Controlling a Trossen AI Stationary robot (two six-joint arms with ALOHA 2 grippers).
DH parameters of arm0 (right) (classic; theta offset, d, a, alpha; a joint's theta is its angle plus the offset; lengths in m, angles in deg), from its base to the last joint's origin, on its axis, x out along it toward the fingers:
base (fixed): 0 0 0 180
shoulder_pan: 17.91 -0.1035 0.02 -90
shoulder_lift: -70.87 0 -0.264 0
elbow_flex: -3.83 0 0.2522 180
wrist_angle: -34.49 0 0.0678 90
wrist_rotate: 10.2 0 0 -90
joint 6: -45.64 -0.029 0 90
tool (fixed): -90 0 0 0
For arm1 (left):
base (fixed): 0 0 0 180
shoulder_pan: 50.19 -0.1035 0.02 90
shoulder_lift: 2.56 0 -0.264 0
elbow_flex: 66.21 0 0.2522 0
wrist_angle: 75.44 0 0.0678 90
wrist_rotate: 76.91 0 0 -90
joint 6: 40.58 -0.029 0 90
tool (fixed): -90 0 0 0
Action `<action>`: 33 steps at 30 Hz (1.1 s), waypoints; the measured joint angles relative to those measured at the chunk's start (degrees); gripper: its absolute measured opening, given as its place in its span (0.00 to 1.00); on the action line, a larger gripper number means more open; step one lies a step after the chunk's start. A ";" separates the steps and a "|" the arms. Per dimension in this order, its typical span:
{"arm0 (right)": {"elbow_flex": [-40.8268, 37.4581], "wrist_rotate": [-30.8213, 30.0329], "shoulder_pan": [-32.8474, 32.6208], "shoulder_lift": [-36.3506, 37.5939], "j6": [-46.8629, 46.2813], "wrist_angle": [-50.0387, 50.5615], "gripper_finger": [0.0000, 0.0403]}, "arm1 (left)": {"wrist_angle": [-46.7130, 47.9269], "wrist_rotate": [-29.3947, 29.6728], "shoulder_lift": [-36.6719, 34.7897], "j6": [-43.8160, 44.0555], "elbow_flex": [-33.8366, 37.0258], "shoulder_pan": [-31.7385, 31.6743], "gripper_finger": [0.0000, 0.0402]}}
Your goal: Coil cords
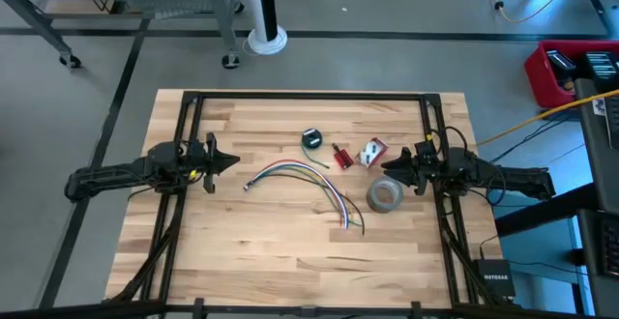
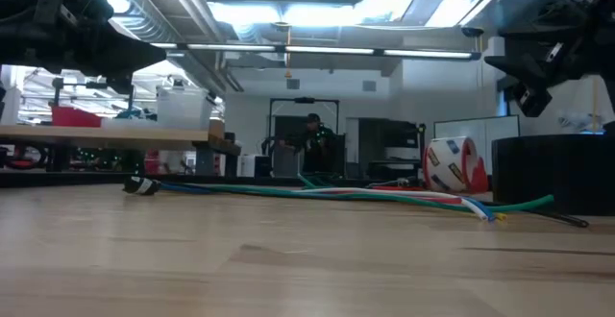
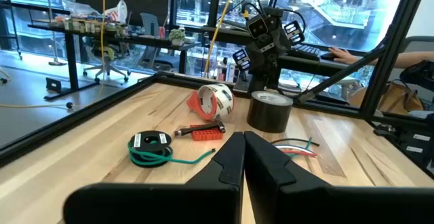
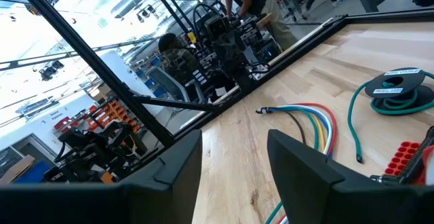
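The bundle of multicoloured cords (image 1: 300,179) lies loose in a long arc on the middle of the table, also seen in the low view (image 2: 365,194) and in the right wrist view (image 4: 313,123). A shorter dark green wire (image 1: 311,140) lies coiled by a small black spool (image 3: 150,149), farther back. My left gripper (image 1: 227,161) hovers shut above the table, left of the cords' left end. My right gripper (image 1: 392,165) hovers open at the right, just beyond the grey tape roll (image 1: 385,195). Neither gripper touches anything.
A small red piece (image 1: 341,156) and a red-and-white roll (image 1: 372,152) lie between the green wire and my right gripper. The grey tape roll stands by the cords' right end. A black frame (image 1: 309,96) runs along the table's back and sides. A person shows in the room beyond (image 2: 312,134).
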 joint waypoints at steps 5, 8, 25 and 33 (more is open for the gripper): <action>0.02 0.02 0.02 0.01 0.00 -0.02 0.43 | 0.00 0.02 -0.02 0.00 0.00 -0.01 0.01; 0.01 0.01 0.01 0.01 0.00 0.00 0.43 | 0.00 0.00 -0.02 0.00 0.00 0.00 0.01; 0.02 0.02 0.02 0.01 0.00 -0.02 0.43 | 0.00 0.01 -0.02 0.00 0.00 0.00 0.01; 0.00 -0.40 0.00 0.00 1.60 -0.02 0.43 | 0.00 0.00 0.00 0.00 0.00 0.00 0.01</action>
